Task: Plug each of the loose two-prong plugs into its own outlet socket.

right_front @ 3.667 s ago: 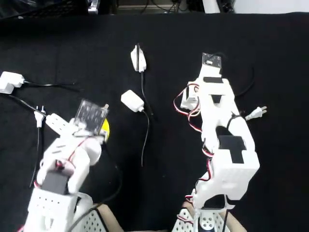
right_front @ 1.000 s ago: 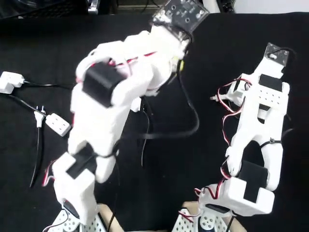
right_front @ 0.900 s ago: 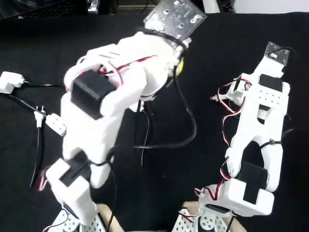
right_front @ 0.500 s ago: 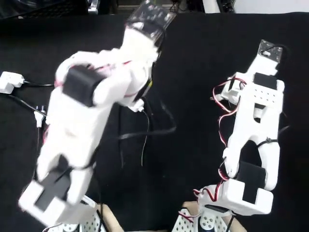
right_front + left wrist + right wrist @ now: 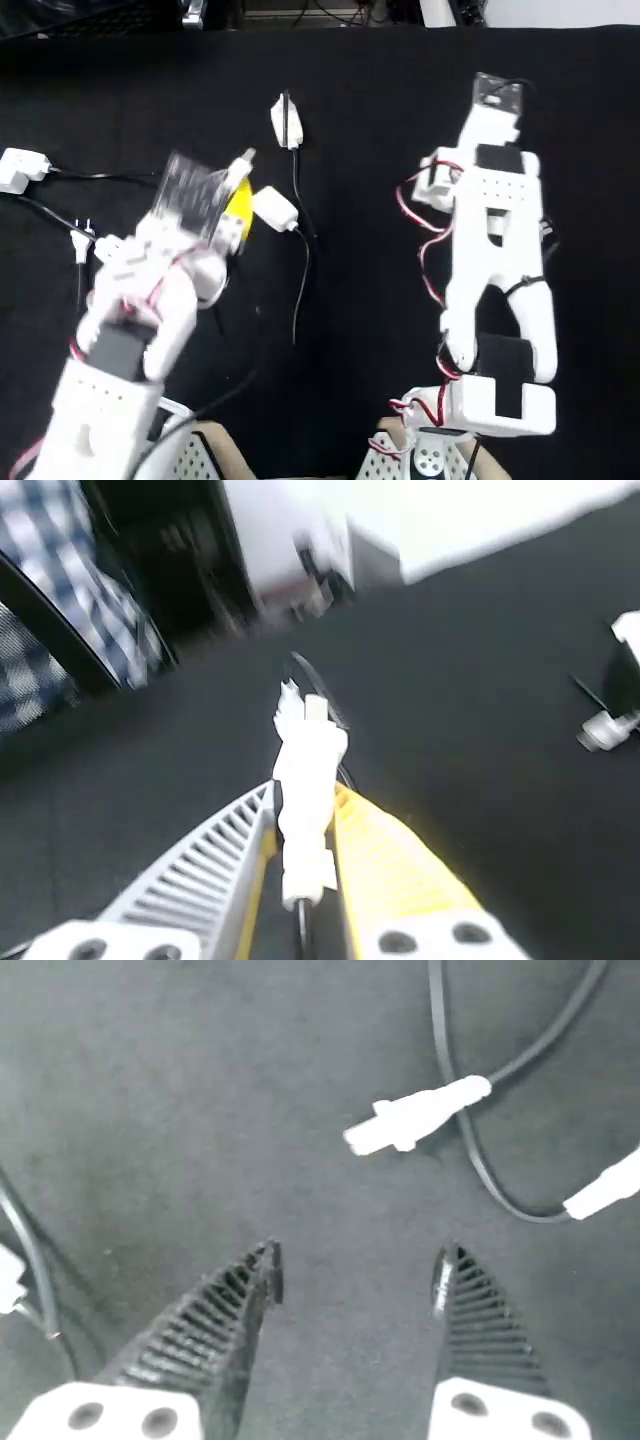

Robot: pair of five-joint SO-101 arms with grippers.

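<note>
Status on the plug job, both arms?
Left tool shut on a white plug. Right tool open over the cloth, loose plug ahead. Cord loops beside it.

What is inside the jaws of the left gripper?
A white plug is clamped between the jaws of the left gripper, prong end sticking out past them. The jaws cover both its sides; nothing else shows between them.

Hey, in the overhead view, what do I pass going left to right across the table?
White corded block at the left edge → loose two-prong plug → left gripper shut on a held plug → right arm.
</note>
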